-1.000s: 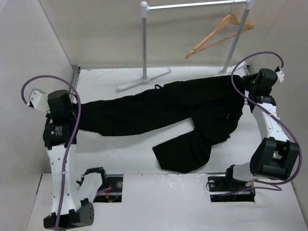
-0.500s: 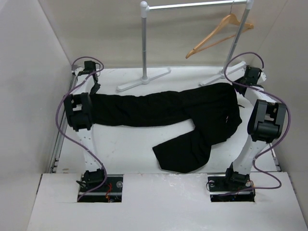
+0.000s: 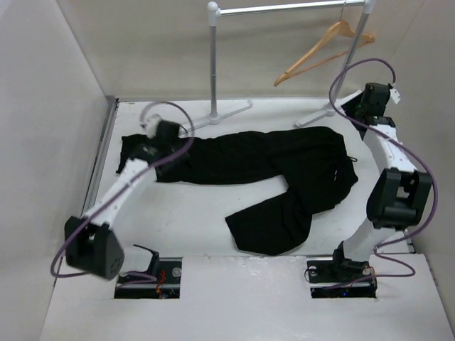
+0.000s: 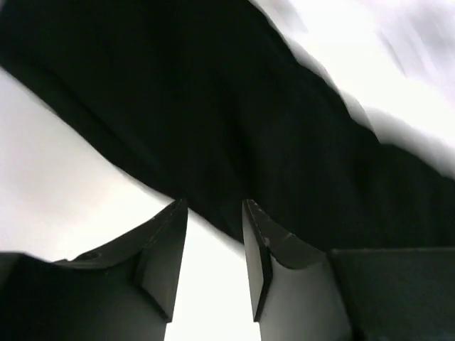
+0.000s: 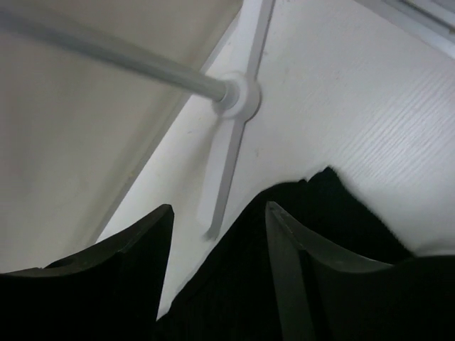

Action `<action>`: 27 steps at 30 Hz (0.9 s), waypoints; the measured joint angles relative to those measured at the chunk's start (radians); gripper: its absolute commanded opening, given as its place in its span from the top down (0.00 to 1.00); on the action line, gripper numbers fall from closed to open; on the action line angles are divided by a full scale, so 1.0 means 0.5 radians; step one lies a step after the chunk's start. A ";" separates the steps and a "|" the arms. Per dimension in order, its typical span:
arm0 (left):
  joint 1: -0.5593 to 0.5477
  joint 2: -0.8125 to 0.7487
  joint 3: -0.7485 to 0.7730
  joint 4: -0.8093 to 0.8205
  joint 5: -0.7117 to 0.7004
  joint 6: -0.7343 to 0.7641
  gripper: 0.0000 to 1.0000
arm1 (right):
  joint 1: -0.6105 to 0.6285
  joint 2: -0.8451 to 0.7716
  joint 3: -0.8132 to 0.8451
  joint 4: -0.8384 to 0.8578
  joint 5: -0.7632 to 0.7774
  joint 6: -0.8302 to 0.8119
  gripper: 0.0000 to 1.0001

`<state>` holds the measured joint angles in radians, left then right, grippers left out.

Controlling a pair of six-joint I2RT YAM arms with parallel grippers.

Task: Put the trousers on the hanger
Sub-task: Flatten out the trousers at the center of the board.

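White tabletop [image 3: 185,213] enclosed by pale walls, with a silver clothes rail [image 3: 284,8] at the far edge. The hanger [image 3: 323,50] hangs from the rail at the far right. The trousers [image 3: 270,160] lie flat across the table, one leg stretched leftward, the other folded toward the near edge. Left gripper [image 4: 213,204]: fingers slightly apart over the left leg's edge; blur may hide any contact. Right gripper [image 5: 219,206]: fingers apart above the waist end, near the rail foot [image 5: 231,142].
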<state>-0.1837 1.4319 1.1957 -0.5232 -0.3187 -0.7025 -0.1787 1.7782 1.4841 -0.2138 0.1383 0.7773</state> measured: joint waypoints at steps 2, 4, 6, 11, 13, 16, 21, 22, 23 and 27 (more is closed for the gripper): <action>-0.408 -0.236 -0.234 0.037 0.095 -0.100 0.60 | 0.089 -0.203 -0.154 0.002 0.024 -0.020 0.86; -0.752 -0.308 -0.408 0.036 0.254 -0.185 0.52 | 0.205 -0.397 -0.315 0.008 0.040 -0.043 0.95; -0.960 -0.249 -0.523 0.034 0.401 -0.251 0.44 | 0.321 -0.571 -0.480 0.010 0.043 -0.062 0.92; -1.317 -0.104 -0.690 0.021 0.661 -0.358 0.35 | 0.443 -0.952 -0.926 -0.055 0.028 -0.137 0.70; -1.379 -0.091 -0.706 0.052 0.741 -0.378 0.34 | 0.443 -1.086 -1.075 -0.111 0.032 -0.157 0.61; -1.425 0.015 -0.706 0.180 0.872 -0.397 0.38 | 0.464 -1.257 -1.263 -0.180 0.037 -0.171 0.53; -1.510 0.244 -0.706 0.301 1.002 -0.414 0.68 | 0.500 -1.397 -1.441 -0.255 0.038 -0.163 0.45; -1.522 0.282 -0.706 0.313 1.012 -0.420 0.81 | 0.487 -1.403 -1.456 -0.263 0.037 -0.162 0.44; -1.530 0.312 -0.701 0.315 1.037 -0.426 0.88 | 0.464 -1.402 -1.464 -0.278 0.037 -0.161 0.44; -1.492 0.289 -0.700 0.309 1.012 -0.434 0.96 | 0.330 -1.436 -1.469 -0.365 0.085 -0.152 0.43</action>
<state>-0.9298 1.5764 0.8459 -0.3687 0.1875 -0.9195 -0.0135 1.0603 0.7494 -0.3962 0.1810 0.7013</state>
